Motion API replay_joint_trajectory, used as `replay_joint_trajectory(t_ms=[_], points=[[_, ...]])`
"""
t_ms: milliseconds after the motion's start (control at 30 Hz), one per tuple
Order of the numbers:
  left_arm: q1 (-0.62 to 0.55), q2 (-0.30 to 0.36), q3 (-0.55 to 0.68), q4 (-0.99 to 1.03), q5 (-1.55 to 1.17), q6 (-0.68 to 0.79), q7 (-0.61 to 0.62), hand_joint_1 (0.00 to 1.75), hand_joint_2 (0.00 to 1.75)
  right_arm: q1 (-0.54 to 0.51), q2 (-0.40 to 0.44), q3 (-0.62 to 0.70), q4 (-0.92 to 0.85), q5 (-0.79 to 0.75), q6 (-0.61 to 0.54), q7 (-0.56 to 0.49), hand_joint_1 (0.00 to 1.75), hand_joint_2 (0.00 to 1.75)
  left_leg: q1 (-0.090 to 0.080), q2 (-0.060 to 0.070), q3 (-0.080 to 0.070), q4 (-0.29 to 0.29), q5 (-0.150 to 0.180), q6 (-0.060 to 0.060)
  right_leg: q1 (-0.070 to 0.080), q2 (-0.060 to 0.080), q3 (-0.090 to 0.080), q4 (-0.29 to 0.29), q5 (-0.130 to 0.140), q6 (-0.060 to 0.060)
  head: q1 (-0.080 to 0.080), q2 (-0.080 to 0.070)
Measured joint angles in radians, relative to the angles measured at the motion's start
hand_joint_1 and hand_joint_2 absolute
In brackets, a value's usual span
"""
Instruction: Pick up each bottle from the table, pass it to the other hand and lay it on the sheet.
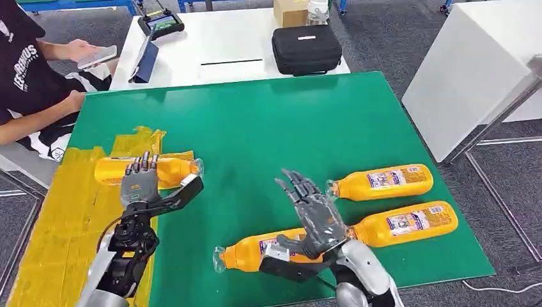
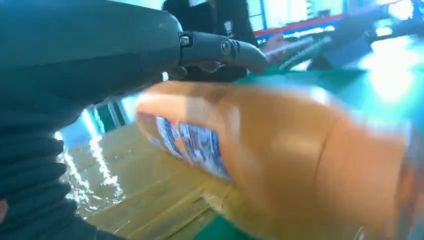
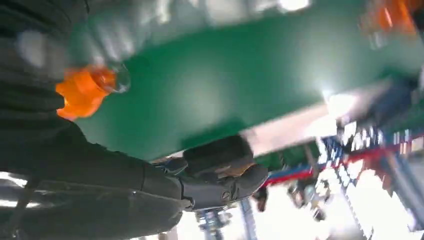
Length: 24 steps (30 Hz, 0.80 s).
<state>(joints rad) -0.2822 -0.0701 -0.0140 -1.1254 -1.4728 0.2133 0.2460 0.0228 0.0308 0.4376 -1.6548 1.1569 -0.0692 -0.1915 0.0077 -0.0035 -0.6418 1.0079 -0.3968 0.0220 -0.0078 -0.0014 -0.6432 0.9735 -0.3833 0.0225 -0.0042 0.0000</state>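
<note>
An orange bottle [image 1: 167,171] lies on its side on the yellow sheet [image 1: 70,217], cap toward the green mat; it is close and blurred as the orange bottle [image 2: 280,160] in the left wrist view. My left hand [image 1: 142,184] hovers over it, fingers straight and thumb [image 2: 225,49] spread clear of it. Three more orange bottles lie on the green mat [image 1: 268,121]: a far one [image 1: 383,181], a middle one [image 1: 406,224] and a near one [image 1: 252,254]. My right hand [image 1: 312,211] is above the near one, fingers spread and holding nothing. A bottle neck [image 3: 82,92] appears beside that hand.
A person sits at the far left holding a phone [image 1: 96,56]. Behind the mat a white table carries a black case [image 1: 305,48], a tablet [image 1: 146,61] and a controller [image 1: 161,23]. Another white table [image 1: 473,70] stands to the right.
</note>
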Motion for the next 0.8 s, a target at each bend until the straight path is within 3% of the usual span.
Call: replay_joint_trajectory(t_ms=[367,800], points=[[0.079,-0.061,0.058,-0.175,0.436,0.089,-0.299,0.00,0.00,-0.020,-0.142,0.134,0.055,-0.020,0.103,-0.043,0.00,1.75,0.000,0.000,0.000,0.000,0.000,0.000,0.000,0.000,0.000,0.000,0.000,0.000,0.000,0.000],[0.089,-0.066,0.057,-0.237,0.565,0.089,-0.305,0.00,0.00,-0.082,-0.193,0.235,0.226,0.025,0.143,0.130,0.00,1.75,0.000,0.000,0.001,0.000,0.000,0.000,0.000,0.000,0.001,0.000,0.000,0.000,0.000,0.000]])
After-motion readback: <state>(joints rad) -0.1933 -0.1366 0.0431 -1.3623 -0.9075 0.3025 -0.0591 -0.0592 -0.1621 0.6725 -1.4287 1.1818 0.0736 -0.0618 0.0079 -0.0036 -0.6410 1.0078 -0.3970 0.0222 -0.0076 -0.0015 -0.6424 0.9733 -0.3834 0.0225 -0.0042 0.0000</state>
